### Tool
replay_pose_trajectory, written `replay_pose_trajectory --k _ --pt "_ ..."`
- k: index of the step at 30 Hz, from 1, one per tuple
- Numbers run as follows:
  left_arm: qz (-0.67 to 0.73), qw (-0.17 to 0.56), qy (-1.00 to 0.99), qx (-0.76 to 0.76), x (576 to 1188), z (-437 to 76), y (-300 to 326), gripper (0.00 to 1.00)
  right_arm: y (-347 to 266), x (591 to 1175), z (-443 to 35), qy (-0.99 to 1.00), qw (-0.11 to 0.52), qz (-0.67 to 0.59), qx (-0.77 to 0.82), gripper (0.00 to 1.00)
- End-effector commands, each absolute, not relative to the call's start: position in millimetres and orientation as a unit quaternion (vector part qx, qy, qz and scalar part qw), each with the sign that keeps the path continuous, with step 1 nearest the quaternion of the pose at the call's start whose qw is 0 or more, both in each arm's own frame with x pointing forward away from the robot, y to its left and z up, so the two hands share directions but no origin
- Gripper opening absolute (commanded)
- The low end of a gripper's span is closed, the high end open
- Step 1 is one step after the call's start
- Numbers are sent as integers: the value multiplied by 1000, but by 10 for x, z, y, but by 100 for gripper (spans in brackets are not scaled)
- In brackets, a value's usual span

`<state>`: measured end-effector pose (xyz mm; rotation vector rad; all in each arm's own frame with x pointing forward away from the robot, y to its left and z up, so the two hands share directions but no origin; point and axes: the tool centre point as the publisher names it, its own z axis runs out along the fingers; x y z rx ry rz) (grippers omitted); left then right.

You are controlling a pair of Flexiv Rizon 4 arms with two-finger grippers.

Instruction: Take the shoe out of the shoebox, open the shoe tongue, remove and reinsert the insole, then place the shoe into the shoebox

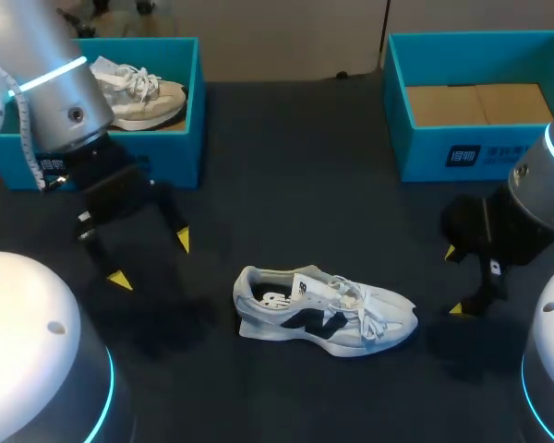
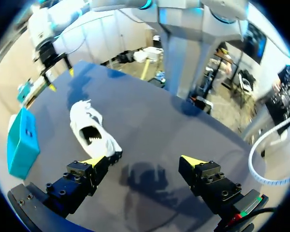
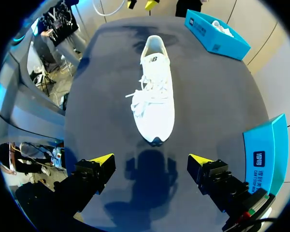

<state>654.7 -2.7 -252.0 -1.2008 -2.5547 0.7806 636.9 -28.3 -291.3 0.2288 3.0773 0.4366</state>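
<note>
A white sneaker with dark side panels [image 1: 323, 312] lies on its sole in the middle of the dark table, heel toward my left arm, toe toward my right. My left gripper [image 1: 150, 260] hovers open to the left of its heel; in the left wrist view the sneaker [image 2: 93, 132] lies ahead of the open left gripper [image 2: 142, 162], close to one finger. My right gripper [image 1: 452, 280] stands open just right of the toe. From the right wrist the sneaker [image 3: 154, 96] stretches away ahead of the open right gripper [image 3: 152, 159]. An empty blue shoebox [image 1: 480, 101] stands at the back right.
A second blue shoebox [image 1: 175, 101] at the back left holds another white sneaker [image 1: 138, 92]. It also shows in the right wrist view as the far blue shoebox [image 3: 215, 34]. The near blue shoebox [image 3: 266, 150] stands beside my right gripper.
</note>
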Motion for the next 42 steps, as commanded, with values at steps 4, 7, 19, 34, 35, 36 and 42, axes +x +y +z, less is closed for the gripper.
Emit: replay_pose_trajectory --k 4,7,19,34,35,36,42 --pt "282 84 -884 -362 6506 -2547 79 100 -278 6363 -2929 987 14 139 74 100" --pt "293 87 -890 -338 6540 -2585 96 100 -278 6363 -2929 987 14 139 74 100" --pt "381 57 -893 -232 6619 -2746 131 100 -278 6363 -2929 987 14 139 74 100" --pt "438 72 -883 -156 6779 -3064 29 100 -278 6363 -2929 987 14 139 74 100" --pt "441 70 -882 -152 6783 -3069 32 100 -278 6363 -2929 987 14 139 74 100" --pt "448 72 -879 -145 6791 -3087 37 100 -278 6363 -2929 987 14 139 74 100" --pt "471 64 -872 -119 6802 -3197 46 100 -278 6363 -2929 987 14 139 74 100"
